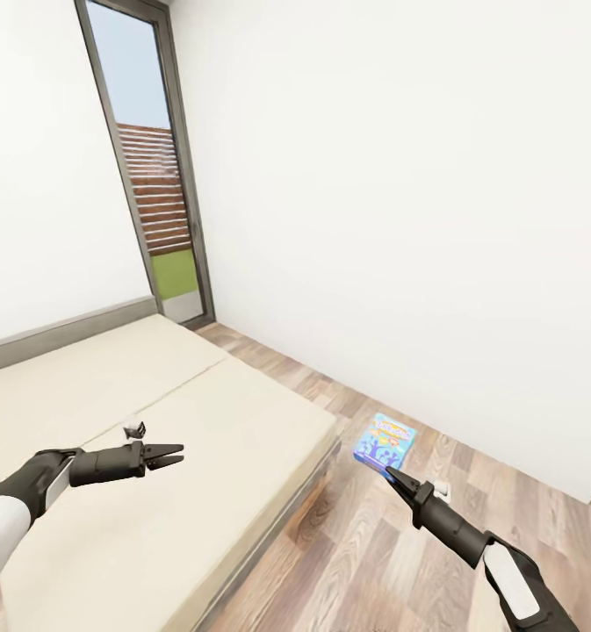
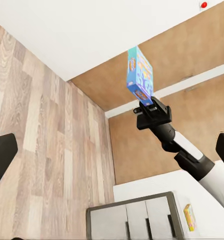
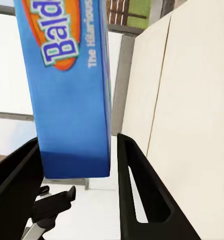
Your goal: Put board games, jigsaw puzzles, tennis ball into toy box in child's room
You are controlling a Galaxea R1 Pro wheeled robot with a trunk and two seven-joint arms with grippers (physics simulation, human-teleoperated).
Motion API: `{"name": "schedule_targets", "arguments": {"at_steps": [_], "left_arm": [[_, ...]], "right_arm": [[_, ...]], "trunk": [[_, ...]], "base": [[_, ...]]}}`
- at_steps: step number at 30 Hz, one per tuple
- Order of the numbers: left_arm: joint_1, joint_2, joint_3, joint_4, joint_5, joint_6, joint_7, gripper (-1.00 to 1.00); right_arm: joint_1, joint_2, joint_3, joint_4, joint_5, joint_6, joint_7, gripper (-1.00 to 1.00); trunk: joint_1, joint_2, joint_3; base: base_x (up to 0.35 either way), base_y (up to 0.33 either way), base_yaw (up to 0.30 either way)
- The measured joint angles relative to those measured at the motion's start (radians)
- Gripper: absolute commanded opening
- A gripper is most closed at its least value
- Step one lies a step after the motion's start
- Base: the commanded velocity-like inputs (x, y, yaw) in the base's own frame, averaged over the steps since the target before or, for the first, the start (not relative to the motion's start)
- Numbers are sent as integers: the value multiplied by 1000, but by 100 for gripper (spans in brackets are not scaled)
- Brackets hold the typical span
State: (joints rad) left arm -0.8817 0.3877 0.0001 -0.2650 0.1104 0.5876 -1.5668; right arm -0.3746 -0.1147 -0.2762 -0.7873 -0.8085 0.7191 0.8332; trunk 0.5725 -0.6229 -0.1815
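Observation:
A small blue board game [image 1: 383,441] hangs above the wood floor beside the bed [image 1: 216,412], with my right gripper [image 1: 390,474] shut on its lower edge. In the right wrist view the blue box [image 3: 67,90] fills the space between the two dark fingers [image 3: 136,190]. The left wrist view shows that box [image 2: 140,75] standing on end in the right gripper [image 2: 149,106]. My left gripper [image 1: 177,456] hovers open over the beige mattress, holding nothing, its fingers [image 2: 2,157] spread wide.
A tall dark-framed window [image 1: 154,175] stands in the corner beyond the bed. A white wall [image 1: 418,219] runs along the right, with a strip of plank floor [image 1: 356,544] between it and the bed. A grey cabinet [image 2: 131,220] and a small yellow box [image 2: 189,217] appear in the left wrist view.

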Motion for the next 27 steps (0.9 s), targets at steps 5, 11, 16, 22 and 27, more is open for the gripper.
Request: {"name": "schedule_targets", "arguments": {"at_steps": [5,11,16,22,27], "left_arm": [[0,0,0,0,0,0,0,100],[0,0,0,0,0,0,0,100],[0,0,0,0,0,0,0,100],[0,0,1,0,0,0,0,100],[0,0,0,0,0,0,0,100]], "right_arm": [[0,0,0,0,1,-1,-1,-100],[0,-1,0,1,1,0,0,-100],[0,-1,0,1,1,1,0,-100],[0,-6,0,2,1,0,0,-100],[0,-12,0,2,0,2,0,-100]], "trunk": [[-19,35,16],[-42,77,35],[-61,112,50],[-65,120,54],[-65,120,54]], "base": [[0,0,-281],[0,0,-281],[0,0,-281],[0,0,-281],[0,0,-281]]}}
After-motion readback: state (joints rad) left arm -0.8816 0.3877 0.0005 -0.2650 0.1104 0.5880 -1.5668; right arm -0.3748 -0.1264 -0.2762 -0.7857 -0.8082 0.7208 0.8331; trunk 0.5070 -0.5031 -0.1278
